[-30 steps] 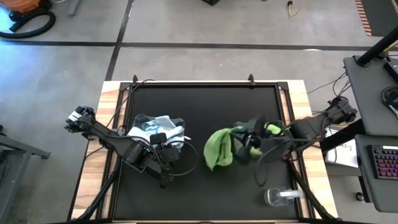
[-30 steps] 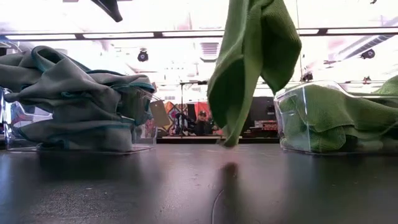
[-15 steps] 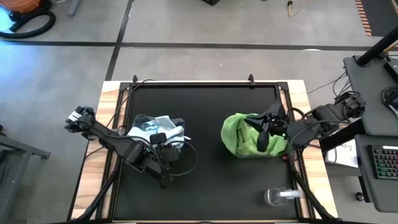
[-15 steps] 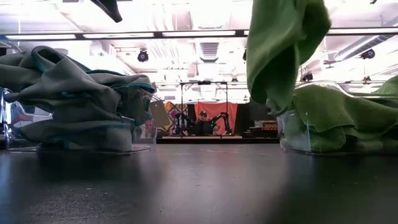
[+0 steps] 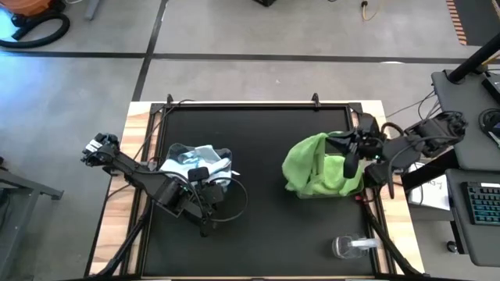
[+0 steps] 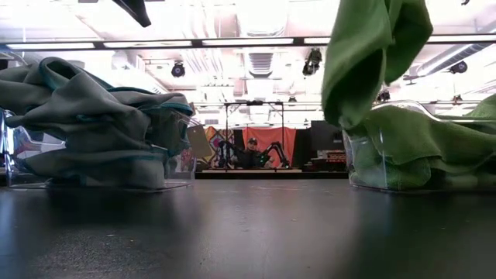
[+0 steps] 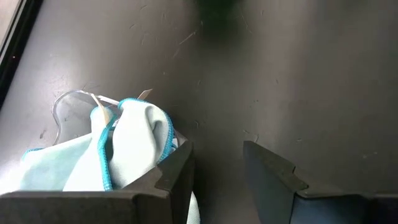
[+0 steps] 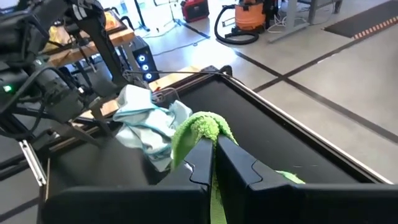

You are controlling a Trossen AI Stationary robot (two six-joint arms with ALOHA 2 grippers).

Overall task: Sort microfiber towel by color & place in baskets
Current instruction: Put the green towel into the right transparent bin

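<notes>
On the black surface [image 5: 258,226], the right gripper [image 5: 349,154], jaws clenched on a lime green towel [image 5: 308,160], hangs over the right basket [image 6: 364,174], mid-right of frame. Next, I'd judge, release. The left gripper [image 5: 205,181], jaws parted, waits beside the blue towels' basket [image 5: 181,153].

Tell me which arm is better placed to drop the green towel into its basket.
The right arm. Its gripper is shut on the green towel, hanging over the right basket. The left gripper is open by the blue towels.
</notes>
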